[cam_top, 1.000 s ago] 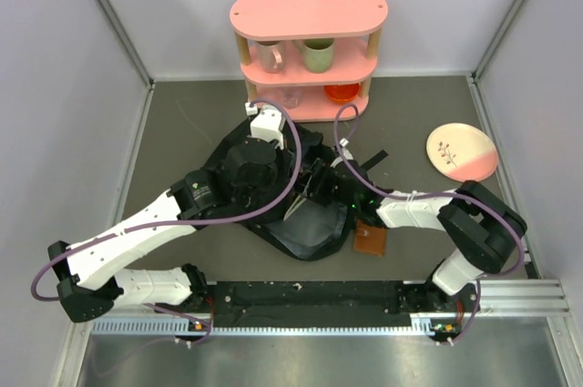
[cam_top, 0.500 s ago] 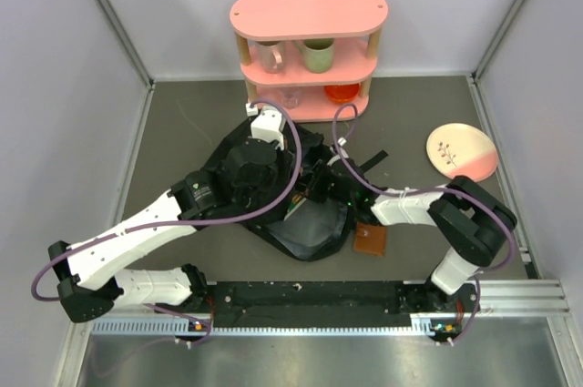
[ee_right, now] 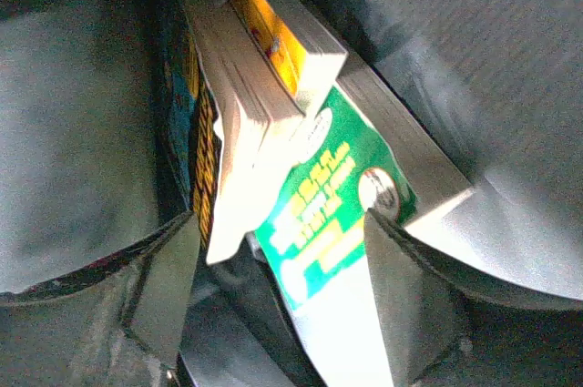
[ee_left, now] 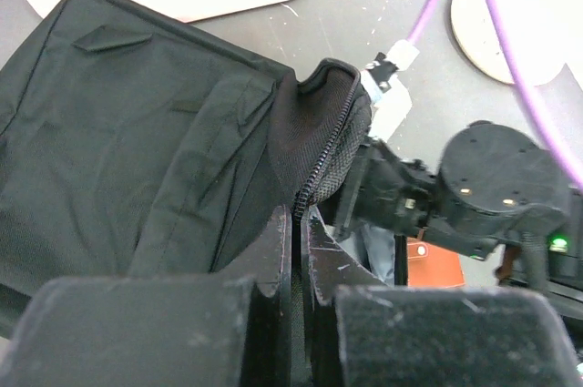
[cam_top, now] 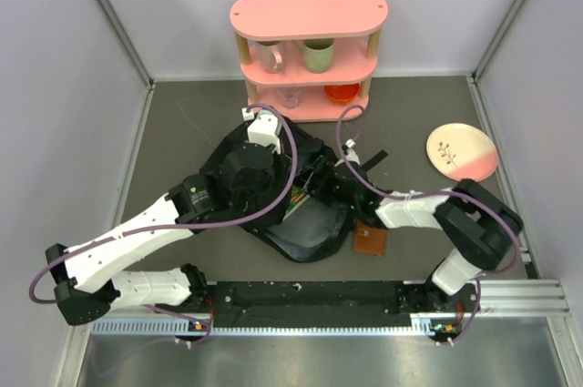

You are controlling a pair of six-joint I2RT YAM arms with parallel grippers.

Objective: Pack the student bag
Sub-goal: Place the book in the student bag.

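The student bag (cam_top: 305,234) is found slumped in the middle of the grey table (cam_top: 173,132), just in front of the pink shelf (cam_top: 308,14) and right between the two arms; its zipper is seen undone along the top edge; that edge is pinched by the left gripper (ee_left: 296,232), whose jaws are squeezed fully together on the black fabric right next to the zipper teeth, so the rim is held up off the rest of the bag; the right gripper (ee_right: 279,223) is shoved down inside the opening, with its jaws spread wide; at least three books are seen in there against the grey lining, a green-covered book (ee_right: 332,214) lying between the fingers and a yellow-spined book (ee_right: 269,36) stacked at an angle on top of it; whether any of them is actually being pressed by the fingers can't be told, it's too dim and tight in there; a small brown wallet (cam_top: 370,239) is left on the table just beside the bag's near right corner; a pink and cream plate (cam_top: 462,151) is parked well apart, over to the right
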